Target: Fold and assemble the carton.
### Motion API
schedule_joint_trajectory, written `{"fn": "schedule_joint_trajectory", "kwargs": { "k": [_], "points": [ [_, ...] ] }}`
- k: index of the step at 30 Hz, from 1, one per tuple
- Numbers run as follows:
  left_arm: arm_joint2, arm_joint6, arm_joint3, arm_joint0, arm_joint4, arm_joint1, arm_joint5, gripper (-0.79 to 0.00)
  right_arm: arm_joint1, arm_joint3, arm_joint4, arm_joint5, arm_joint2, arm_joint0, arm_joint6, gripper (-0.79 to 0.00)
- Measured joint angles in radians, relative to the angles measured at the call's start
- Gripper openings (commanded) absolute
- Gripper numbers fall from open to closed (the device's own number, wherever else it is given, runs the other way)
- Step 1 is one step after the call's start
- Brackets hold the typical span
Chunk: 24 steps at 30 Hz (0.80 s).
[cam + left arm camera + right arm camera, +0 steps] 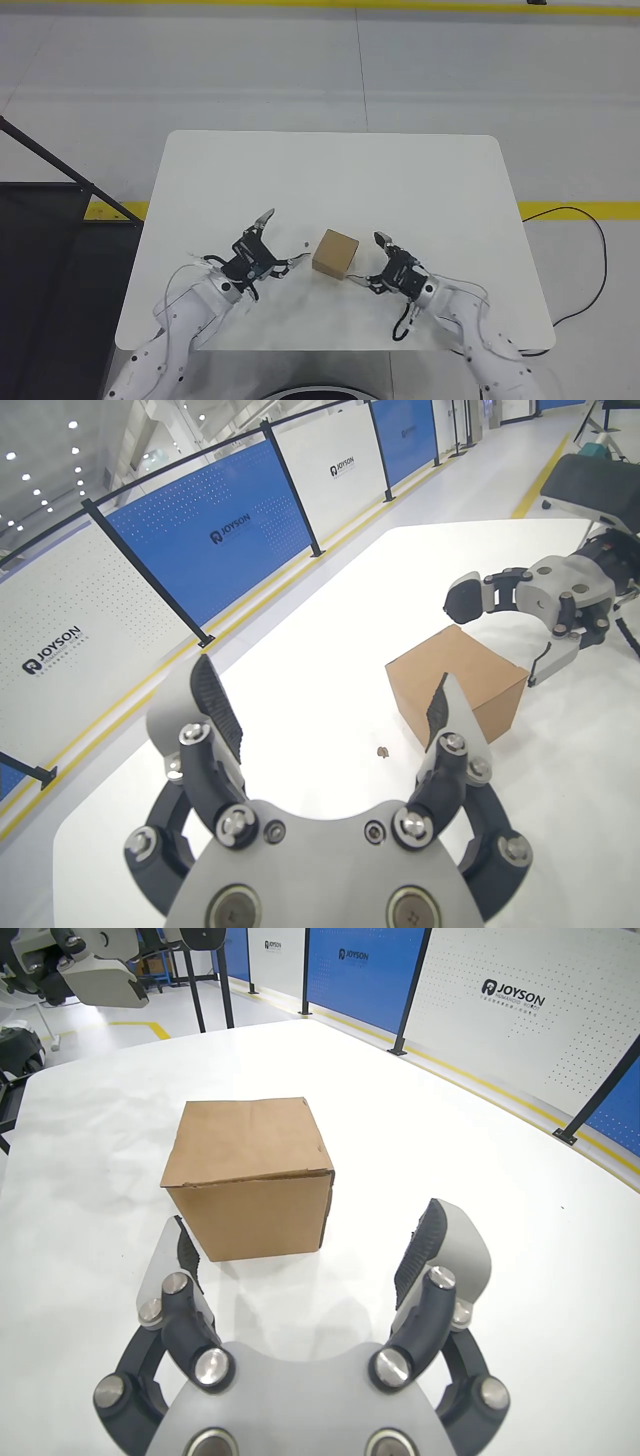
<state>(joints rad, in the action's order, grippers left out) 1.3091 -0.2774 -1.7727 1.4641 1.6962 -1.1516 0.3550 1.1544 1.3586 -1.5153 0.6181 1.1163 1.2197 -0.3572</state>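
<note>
— Where does the carton sit?
— Lower middle of the top view, on the white table, between the two claws. It is plain brown cardboard, cube-shaped, with all flaps shut. The faces are matte, and one top edge is slightly ragged along the seam.
— State of the left gripper?
— Its fingers are spread wide and hold nothing. It sits left of the carton, with its nearer fingertip just beside the carton's left face.
— And the right gripper?
— Also spread wide and empty, right of the carton. One fingertip lies close to the carton's lower right corner; whether it touches, I cannot tell from here. The fingers are grey metal with black ribbed pads.
— Anything else around?
— A small brown scrap lies on the table near the carton, on the left gripper's side. A black cable loops over the floor at the right edge, crossing a yellow line. Blue and white perforated panels fence the room.
</note>
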Motion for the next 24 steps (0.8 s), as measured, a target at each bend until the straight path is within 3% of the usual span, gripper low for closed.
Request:
{"fn": "schedule_joint_trajectory", "kwargs": {
  "k": [16, 24],
  "points": [
    [0.025, 0.004, 0.018, 0.011, -0.021, 0.003, -0.030, 0.000, 0.041, -0.054, -0.012, -0.011, -0.145, -0.103, 0.011, 0.000],
    [0.029, 0.005, 0.025, 0.012, -0.027, 0.003, -0.034, 0.000, 0.033, -0.010, -0.048, 0.042, -0.147, -0.085, -0.006, 0.000]
  ]
}}
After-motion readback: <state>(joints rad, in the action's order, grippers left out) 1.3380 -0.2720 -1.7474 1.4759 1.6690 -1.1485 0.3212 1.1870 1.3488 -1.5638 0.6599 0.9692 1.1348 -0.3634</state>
